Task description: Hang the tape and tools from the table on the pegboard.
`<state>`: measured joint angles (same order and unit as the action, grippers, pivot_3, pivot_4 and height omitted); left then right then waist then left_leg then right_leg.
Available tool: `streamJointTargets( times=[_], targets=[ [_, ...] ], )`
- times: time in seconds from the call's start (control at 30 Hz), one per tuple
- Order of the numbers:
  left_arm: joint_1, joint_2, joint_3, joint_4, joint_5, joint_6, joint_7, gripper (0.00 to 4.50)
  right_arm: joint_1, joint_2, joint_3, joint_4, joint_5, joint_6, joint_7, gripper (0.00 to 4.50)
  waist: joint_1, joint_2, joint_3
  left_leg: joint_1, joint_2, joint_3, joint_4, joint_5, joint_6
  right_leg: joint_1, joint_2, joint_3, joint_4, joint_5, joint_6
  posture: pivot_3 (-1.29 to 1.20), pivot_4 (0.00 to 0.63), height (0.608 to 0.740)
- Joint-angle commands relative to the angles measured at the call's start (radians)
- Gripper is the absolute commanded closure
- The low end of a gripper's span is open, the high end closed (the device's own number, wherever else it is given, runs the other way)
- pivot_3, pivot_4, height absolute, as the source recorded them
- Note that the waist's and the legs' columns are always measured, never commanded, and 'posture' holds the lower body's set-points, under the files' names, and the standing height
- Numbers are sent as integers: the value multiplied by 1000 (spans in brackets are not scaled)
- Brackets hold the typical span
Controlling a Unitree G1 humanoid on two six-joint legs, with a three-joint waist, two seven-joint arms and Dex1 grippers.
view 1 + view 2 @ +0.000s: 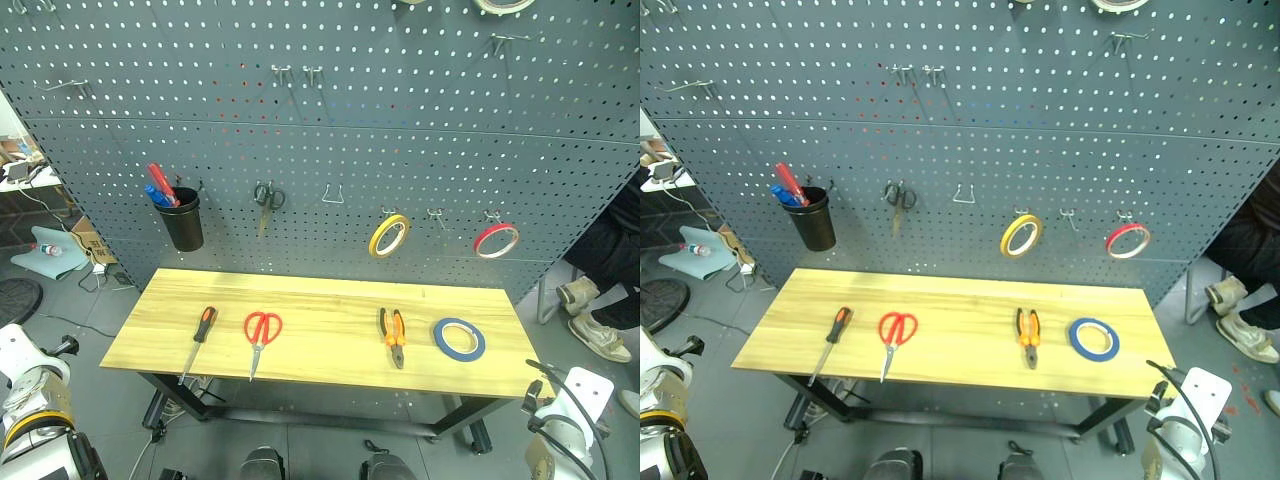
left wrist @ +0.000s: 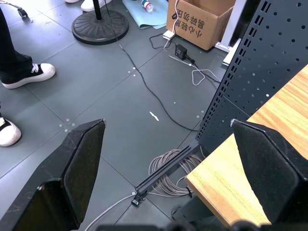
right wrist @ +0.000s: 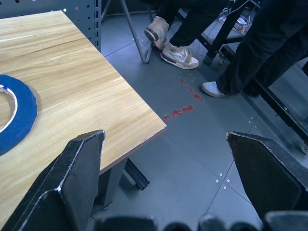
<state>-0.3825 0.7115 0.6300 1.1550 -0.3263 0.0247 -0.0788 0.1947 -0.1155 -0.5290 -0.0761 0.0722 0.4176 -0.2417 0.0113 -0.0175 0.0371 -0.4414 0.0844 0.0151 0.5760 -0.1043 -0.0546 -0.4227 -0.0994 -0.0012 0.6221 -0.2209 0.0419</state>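
Observation:
The wooden table (image 1: 330,300) stands in front of the grey-blue pegboard (image 1: 330,130). On it, from left to right, lie the orange-and-black screwdriver (image 1: 200,335), the red-handled scissors (image 1: 261,330), the orange-and-black pliers (image 1: 392,332) and the blue tape (image 1: 459,339). My left gripper (image 2: 168,163) is open over the floor beyond the table's left end (image 2: 288,101), holding nothing. My right gripper (image 3: 163,173) is open at the table's right front corner (image 3: 72,82), with the blue tape (image 3: 19,120) lying flat a short way off and untouched.
On the pegboard hang a black cup (image 1: 183,218) with red and blue screwdrivers, small black scissors (image 1: 267,197), a yellow roll (image 1: 388,235), a red roll (image 1: 496,240) and bare hooks (image 1: 333,193). People's legs and shoes (image 3: 178,53) are at the right; cables (image 2: 168,168) and a cardboard box (image 2: 202,19) at the left.

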Motion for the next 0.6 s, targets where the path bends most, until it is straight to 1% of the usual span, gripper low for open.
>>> streamJointTargets(
  times=[0.03,0.1,0.2,0.27,0.37,0.4,0.43,0.47,0.53,0.6],
  targets=[
    [-15,27,2,-18,-9,-23,-5,66,-9,-16,-8,-55,-4,10,-7,0,0,0,0,0,0,0,0,0,0,0,0,0,0,0,0,92,20,740],
    [-12,20,2,-37,-12,-27,-5,66,-3,-28,-2,-71,-8,23,3,0,0,0,0,0,0,0,0,0,0,0,0,0,0,0,0,91,28,740],
    [-20,-7,-23,-159,-44,9,-125,66,-3,-73,57,-113,-10,77,77,0,0,-1,4,0,0,0,0,0,0,0,-1,0,0,0,0,91,43,740],
    [12,-41,-115,-391,-61,66,-269,66,-7,-152,149,-158,25,155,226,0,1,-3,8,0,0,0,-1,0,0,0,-1,0,-1,0,0,86,64,740],
    [56,-81,-204,-674,-108,191,-375,66,-21,-268,221,-182,64,214,391,0,1,-5,14,0,0,3,-1,0,0,1,-5,-1,-1,0,0,79,92,740],
    [66,-87,-231,-750,-120,232,-400,66,-30,-299,233,-185,72,221,429,0,1,-5,18,0,0,5,-1,0,0,1,-6,-1,-1,0,0,79,92,740],
    [71,-91,-277,-838,-128,272,-436,66,-40,-349,266,-186,77,228,491,0,0,-6,19,0,-1,7,-1,0,0,2,-8,-1,-1,0,0,75,98,740],
    [61,-94,-351,-949,-148,330,-491,66,-75,-412,300,-172,77,226,560,0,0,-5,26,0,-1,8,-1,0,0,2,-8,-1,-1,0,0,64,119,740],
    [38,-94,-467,-1101,-170,403,-587,66,-137,-523,367,-128,81,217,695,0,0,-6,47,1,-2,9,1,0,0,3,-8,1,-1,0,0,54,143,740],
    [14,-98,-532,-1186,-208,459,-661,66,-206,-576,388,-62,89,224,755,0,0,-8,67,0,-3,10,1,0,0,3,-8,4,1,0,0,50,171,740]
  ],
)
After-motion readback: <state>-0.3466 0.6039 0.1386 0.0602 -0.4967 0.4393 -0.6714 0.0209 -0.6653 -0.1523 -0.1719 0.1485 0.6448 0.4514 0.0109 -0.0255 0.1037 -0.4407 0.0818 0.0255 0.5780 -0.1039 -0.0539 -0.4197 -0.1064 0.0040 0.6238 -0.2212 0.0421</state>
